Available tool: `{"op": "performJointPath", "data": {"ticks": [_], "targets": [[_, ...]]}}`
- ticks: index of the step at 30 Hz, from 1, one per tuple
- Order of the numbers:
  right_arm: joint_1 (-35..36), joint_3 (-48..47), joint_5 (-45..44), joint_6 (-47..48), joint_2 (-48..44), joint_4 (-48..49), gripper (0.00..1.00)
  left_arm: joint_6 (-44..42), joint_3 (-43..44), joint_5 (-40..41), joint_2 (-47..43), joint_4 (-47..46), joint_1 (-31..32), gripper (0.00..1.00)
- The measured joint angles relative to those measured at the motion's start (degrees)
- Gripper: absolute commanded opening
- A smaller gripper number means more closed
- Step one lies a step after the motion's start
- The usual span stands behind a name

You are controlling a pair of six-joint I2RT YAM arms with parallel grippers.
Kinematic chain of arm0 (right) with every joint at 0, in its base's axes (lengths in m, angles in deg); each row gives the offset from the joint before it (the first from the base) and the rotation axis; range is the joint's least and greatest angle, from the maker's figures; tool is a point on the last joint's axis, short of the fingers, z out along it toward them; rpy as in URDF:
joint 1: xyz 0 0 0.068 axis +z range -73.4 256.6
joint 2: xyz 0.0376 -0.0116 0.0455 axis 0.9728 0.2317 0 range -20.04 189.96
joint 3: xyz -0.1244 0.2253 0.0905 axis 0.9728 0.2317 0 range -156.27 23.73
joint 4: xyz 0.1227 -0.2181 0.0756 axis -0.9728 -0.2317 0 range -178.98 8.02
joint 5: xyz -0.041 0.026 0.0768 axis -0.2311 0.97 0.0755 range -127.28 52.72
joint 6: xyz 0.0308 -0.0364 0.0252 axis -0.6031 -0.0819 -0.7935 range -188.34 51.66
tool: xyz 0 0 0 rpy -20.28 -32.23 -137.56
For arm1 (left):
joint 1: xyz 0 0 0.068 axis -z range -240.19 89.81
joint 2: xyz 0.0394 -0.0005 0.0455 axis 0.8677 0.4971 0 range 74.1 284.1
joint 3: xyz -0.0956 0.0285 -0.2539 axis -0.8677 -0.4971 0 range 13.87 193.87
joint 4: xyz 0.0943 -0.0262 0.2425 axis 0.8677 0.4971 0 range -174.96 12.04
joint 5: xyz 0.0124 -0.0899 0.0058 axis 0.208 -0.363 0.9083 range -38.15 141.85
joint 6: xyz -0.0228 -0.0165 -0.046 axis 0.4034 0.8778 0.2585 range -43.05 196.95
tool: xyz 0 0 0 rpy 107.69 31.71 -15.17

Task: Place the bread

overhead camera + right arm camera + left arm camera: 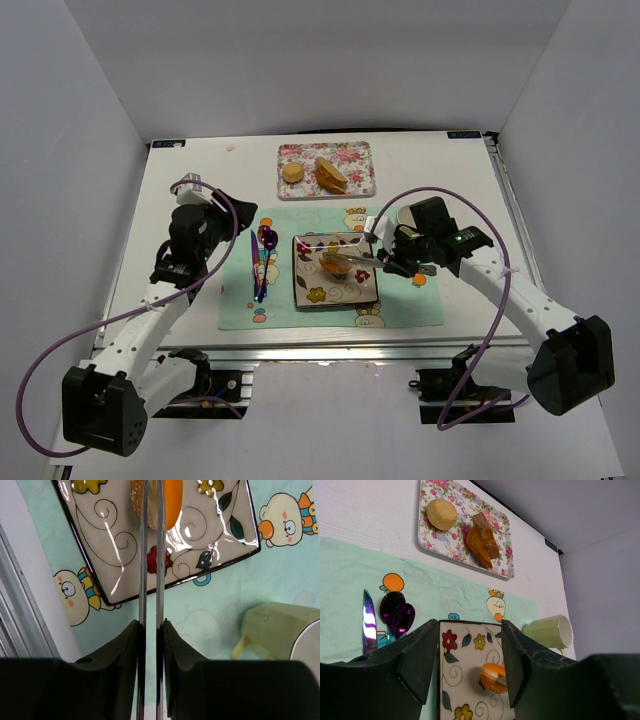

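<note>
Currently clamps slim steel tongs (143,555) in right gripper (150,630), blades nearly together, pinching the small glossy orange-brown bun (172,500) straight ahead, over the square flowered plate (220,545).

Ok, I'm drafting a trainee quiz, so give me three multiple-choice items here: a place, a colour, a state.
1. Where is the bread? A floral tray; B at the square plate, in the tongs; C on the placemat.
2. The cup's colour? A red; B pale green; C black.
3. The left pincer is: A open, empty; B shut on the knife; C shut on the spoon.
Answers: 1B, tongs tips flank it over the plate; 2B, seen in the left wrist view; 3A, its fingers stand apart with nothing between.
</note>
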Motion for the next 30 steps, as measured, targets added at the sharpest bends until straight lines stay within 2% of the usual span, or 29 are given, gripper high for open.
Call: {"op": "performJointPath", "data": {"ticks": [4,7,16,26,29,30], "targets": [[0.4,0.0,-0.1,0.3,0.7,0.3,0.36,0.0,0.0,-0.1,0.0,0.0,0.0,0.63],[0.6,0.0,0.0,0.9,1.4,0.2,0.42,0.1,0.0,-0.1,-0.2,0.0,0.0,0.63],[0.7,0.0,1.2,1.4,1.4,-0.1,0.50,0.5,0.0,0.1,-1.7,0.3,0.0,0.63],[0.7,-3.6,5.4,0.0,-0.8,-2.5,0.48,0.5,0.0,0.1,-1.7,0.9,0.0,0.63],[0.7,-5.5,6.4,-1.5,-1.5,-2.5,0.42,0.5,0.0,0.1,-1.7,0.9,0.0,0.63],[0.7,-6.2,6.5,-2.3,-1.6,-2.4,0.34,0.5,0.0,0.1,-1.7,0.9,0.0,0.62]]}}
